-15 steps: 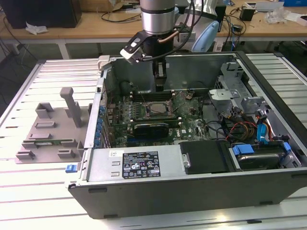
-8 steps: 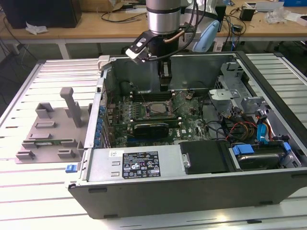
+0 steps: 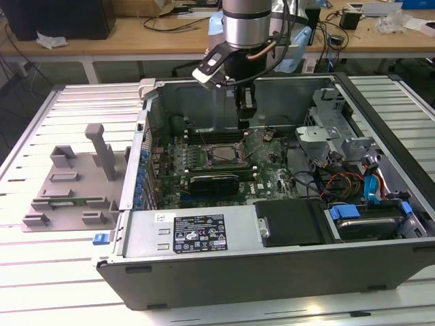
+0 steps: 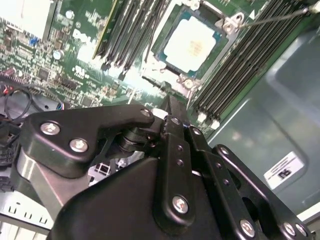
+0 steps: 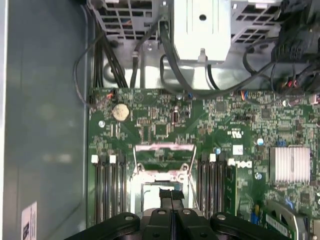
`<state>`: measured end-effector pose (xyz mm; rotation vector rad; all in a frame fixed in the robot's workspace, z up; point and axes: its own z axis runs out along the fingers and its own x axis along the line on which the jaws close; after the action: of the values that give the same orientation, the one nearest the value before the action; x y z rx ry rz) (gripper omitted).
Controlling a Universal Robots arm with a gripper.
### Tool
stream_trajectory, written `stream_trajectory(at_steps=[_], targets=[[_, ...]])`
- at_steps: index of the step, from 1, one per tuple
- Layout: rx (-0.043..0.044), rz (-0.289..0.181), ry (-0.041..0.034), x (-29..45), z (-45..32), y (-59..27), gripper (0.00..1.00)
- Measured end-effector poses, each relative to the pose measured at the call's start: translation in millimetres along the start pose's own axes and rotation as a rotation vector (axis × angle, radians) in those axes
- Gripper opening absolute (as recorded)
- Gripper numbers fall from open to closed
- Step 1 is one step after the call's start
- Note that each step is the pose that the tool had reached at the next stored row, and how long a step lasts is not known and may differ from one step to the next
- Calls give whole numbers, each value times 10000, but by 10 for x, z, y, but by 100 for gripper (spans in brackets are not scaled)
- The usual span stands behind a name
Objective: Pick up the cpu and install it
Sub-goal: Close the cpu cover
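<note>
The cpu (image 4: 193, 42), a small square chip with a silvery-white top, lies flat in the motherboard's socket between the rows of black memory slots (image 4: 250, 60). My gripper (image 4: 168, 106) hovers above the board beside the socket, its two black fingers pressed together with nothing between them. In the exterior view the gripper (image 3: 246, 117) hangs inside the open computer case (image 3: 272, 272), just behind the socket (image 3: 219, 155). In the first wrist view the shut fingertips (image 5: 170, 196) cover part of the socket frame (image 5: 162, 176).
A long black card (image 3: 214, 182) sits in front of the socket. Drive cages and coloured cables (image 3: 346, 180) fill the case's right side. A grey fixture (image 3: 75, 183) with upright blocks stands on the slatted table at the exterior view's left.
</note>
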<state>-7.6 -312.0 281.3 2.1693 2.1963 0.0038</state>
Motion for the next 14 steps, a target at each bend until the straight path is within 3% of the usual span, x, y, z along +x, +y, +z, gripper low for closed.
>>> stream_trajectory(at_steps=[10,14], targets=[[0,2,-1,-2,8,211,11],[0,0,0,-4,16,385,11]])
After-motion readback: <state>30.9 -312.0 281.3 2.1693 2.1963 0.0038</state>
